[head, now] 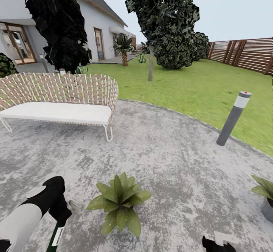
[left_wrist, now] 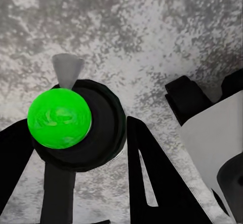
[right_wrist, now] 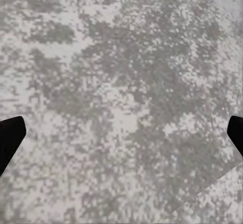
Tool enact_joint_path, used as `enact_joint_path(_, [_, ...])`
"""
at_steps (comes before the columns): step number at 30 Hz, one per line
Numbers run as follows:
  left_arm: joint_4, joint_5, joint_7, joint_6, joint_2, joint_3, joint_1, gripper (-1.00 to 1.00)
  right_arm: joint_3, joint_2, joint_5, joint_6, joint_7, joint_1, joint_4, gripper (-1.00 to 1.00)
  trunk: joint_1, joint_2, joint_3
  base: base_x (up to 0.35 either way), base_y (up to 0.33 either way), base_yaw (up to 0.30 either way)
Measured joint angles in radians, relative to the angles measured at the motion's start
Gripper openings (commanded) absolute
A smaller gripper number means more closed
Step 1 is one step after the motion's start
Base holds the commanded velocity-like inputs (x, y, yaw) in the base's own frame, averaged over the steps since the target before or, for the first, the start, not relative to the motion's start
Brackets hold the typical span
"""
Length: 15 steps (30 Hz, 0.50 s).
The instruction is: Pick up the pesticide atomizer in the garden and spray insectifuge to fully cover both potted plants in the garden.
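Two potted plants on the patio (head: 170, 145): one (head: 119, 202) just beside the left gripper (left_wrist: 83, 133), one (head: 265, 195) farther right. Left fingers (left_wrist: 152, 178) clamped on a green-topped atomizer (left_wrist: 59, 118). Right fingers (right_wrist: 10, 138) apart.

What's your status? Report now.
Left gripper shut on atomizer. Right gripper open, over patio. Near potted plant ahead, path unobstructed.

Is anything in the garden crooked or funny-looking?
No. The grey lamp post at the patio's edge stands straight. The sofa and the two plants look fine, and nothing is spilled.
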Motion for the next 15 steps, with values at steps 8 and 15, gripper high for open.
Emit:
enact_joint_path(8, [0.032, 0.042, 0.08, -0.129, 0.001, -0.001, 0.012, -1.0, 0.0, 0.0, 0.0, 0.0, 0.0, 0.0, 0.001, 1.0, 0.0, 0.0, 0.005, 0.021, 0.017, -0.146])
enact_joint_path(15, [0.034, 0.106, 0.188, -0.144, 0.012, 0.025, 0.083, -1.0, 0.0, 0.0, 0.0, 0.0, -0.001, 0.0, 0.002, 1.0, 0.0, 0.0, 0.006, 0.0, 0.0, -0.005])
